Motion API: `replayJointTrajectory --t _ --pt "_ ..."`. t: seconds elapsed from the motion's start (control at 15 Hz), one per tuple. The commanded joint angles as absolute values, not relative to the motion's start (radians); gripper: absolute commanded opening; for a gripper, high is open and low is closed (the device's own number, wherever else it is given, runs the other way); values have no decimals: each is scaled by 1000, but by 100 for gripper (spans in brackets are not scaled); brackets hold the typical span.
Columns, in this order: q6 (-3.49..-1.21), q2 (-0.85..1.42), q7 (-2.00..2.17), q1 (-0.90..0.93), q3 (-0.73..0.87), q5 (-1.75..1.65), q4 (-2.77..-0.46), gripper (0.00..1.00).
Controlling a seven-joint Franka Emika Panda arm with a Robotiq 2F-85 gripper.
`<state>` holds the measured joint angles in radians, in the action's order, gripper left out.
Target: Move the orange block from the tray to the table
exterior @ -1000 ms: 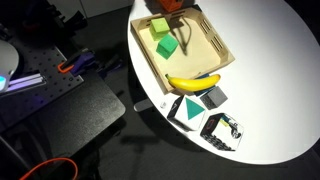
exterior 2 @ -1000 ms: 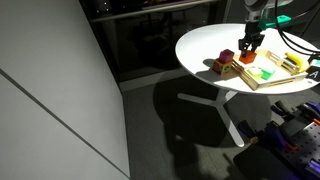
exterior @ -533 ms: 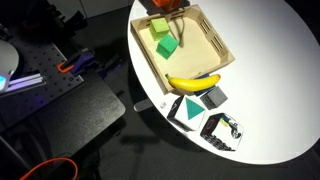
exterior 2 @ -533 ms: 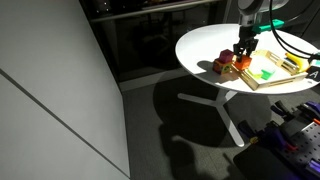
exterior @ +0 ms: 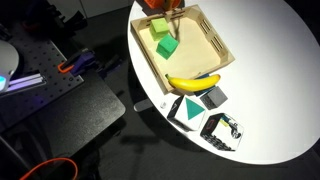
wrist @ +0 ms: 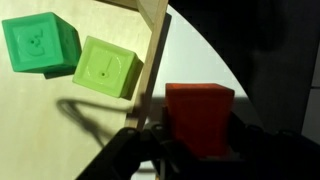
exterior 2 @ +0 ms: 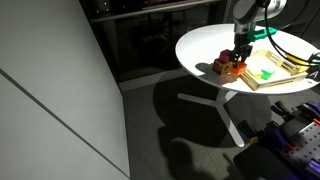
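Jaws cleared the pale wooden tray (wrist: 155, 50), clamped on the small red-orange cube (wrist: 200, 118). Rim's just beside them; I might clip it, or roll cube off the round white bench (wrist: 190, 65).

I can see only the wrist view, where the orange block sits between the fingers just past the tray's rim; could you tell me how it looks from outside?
Observer: In both exterior views the orange block is low over the white table, fully outside the tray. I cannot tell whether it touches the top.
Operator: Thank you. Is anything else on the table that I cannot see?
Observer: Yes, a banana lies beside the tray's rim on the side opposite the block, with a black-and-white cube further out.
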<state>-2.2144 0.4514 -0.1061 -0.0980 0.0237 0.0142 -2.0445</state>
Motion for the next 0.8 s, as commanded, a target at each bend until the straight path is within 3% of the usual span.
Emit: replayJointTrajectory --t 0.0,0.07,0.27,0.73 --pt "-2235 448 -131 -104 18 33 -2064 78" --pt "-2232 445 -133 -106 17 36 -2068 80" --pt "-2236 428 -146 -113 14 46 -2083 99" --pt "-2217 343 -165 -126 20 89 -2134 100"
